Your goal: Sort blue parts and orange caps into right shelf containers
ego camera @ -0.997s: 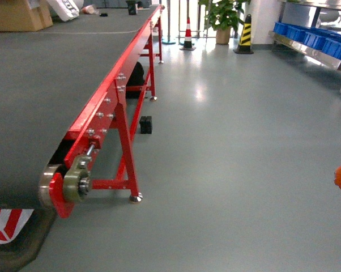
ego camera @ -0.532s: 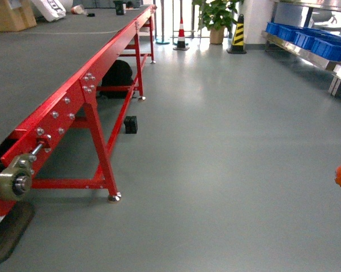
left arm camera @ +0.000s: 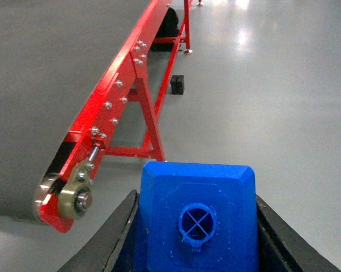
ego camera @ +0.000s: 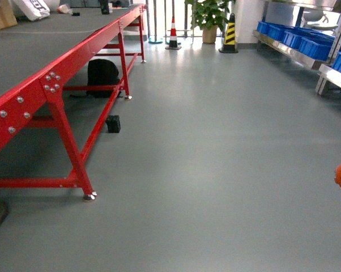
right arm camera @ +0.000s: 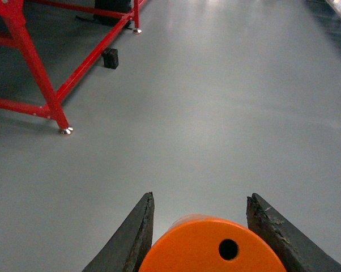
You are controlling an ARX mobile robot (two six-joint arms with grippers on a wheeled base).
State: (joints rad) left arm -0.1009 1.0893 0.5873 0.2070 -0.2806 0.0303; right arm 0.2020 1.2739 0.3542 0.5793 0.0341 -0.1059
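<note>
Gripping a blue part (left arm camera: 199, 221), the left claw (left arm camera: 196, 226) has its two dark fingers (left arm camera: 111, 241) pressed against the block's sides, so it is clamped on that part; the block fills the 6 o'clock area of the left wrist view, its face showing a round recess with a cross inside. Beyond it, from 8 o'clock up to 12 o'clock, runs the red conveyor frame (left arm camera: 122, 85) with its grey belt and end roller (left arm camera: 74, 195), and a small black block (left arm camera: 177, 84) sits on the floor near 12 o'clock.

Down at 6 o'clock of the right wrist view, the right claw (right arm camera: 207, 235) is clamped on an orange cap (right arm camera: 213, 246), whose flat orange face has one small dark hole. Its dark fingers (right arm camera: 133, 238) stand against the cap on either side. In the head view only a sliver of the cap shows at the 3 to 4 o'clock edge.

Across the grey floor (ego camera: 216, 158), the right shelf containers (ego camera: 298, 37) stand in a row on a metal shelf at 1 to 2 o'clock of the head view, well apart from both claws. A potted plant (ego camera: 207, 17) and striped cones (ego camera: 230, 34) stand at 12 o'clock, and a black bag (ego camera: 102, 76) sits under the conveyor at 10 o'clock.
</note>
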